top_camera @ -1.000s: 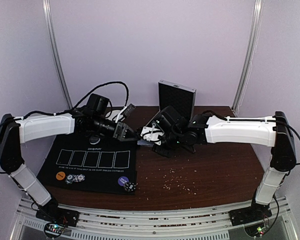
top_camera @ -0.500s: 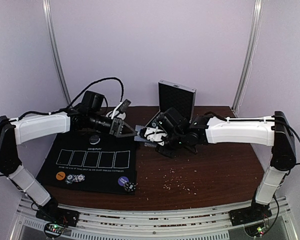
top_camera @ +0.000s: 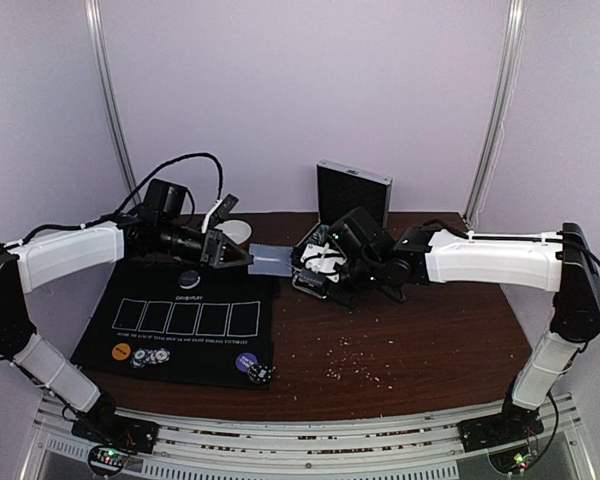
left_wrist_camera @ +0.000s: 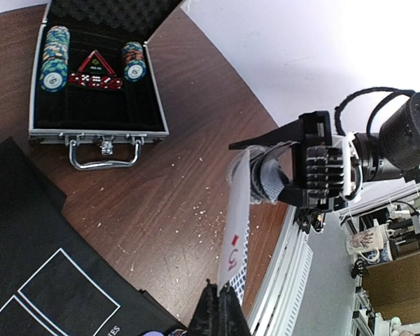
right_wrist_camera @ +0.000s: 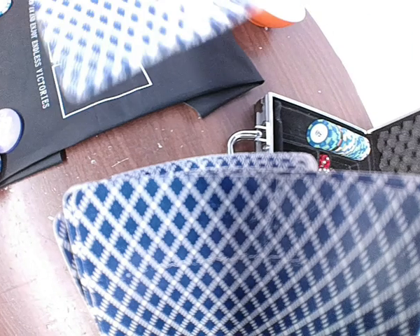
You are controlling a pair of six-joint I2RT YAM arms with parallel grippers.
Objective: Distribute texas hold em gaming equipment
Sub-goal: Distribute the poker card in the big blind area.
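Left pincer [top_camera: 238, 257] pinching one blue-checked card [left_wrist_camera: 235, 231], right pincer [top_camera: 302, 266] clamping deck [right_wrist_camera: 252, 245] beside black felt mat [top_camera: 205, 350]; striped chips [top_camera: 152, 356] sitting on mat, boxes [top_camera: 188, 318] waiting.

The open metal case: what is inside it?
Inside the metal case: two stacks of poker chips, red dice and a triangular piece, on black foam. The dark front compartments cannot be read.

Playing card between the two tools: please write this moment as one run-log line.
left tool: shut on card | right tool: shut on deck | card: in air between tools
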